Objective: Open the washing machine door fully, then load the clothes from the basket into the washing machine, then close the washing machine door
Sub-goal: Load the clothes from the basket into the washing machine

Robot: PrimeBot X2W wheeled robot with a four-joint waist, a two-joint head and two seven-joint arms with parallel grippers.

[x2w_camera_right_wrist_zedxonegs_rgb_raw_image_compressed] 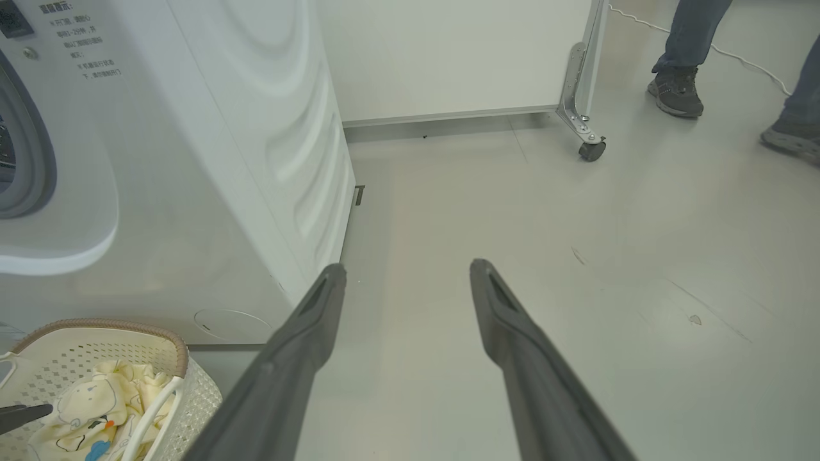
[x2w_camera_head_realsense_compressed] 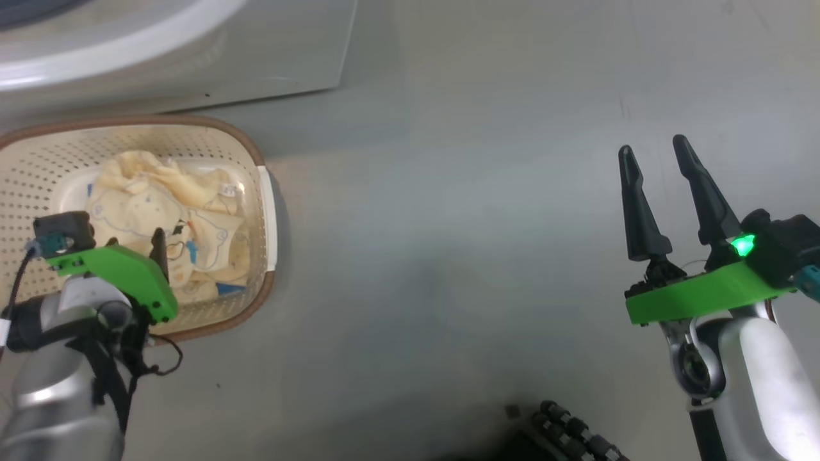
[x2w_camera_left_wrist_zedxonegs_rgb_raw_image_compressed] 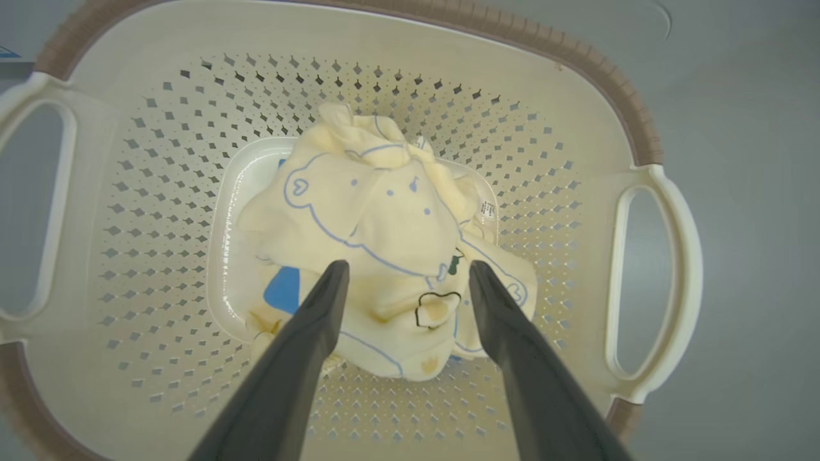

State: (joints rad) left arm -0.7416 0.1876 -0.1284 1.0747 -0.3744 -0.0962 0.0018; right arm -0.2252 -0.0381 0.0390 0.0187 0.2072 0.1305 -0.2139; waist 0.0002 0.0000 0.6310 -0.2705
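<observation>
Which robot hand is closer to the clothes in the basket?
Left. The left gripper hangs open right over the clothes in the basket. The right gripper, also open, is far off to the side over the floor.

Head camera steeply down; left wrist close over basket [x2w_camera_left_wrist_zedxonegs_rgb_raw_image_compressed: 160,192], common to all views.
</observation>
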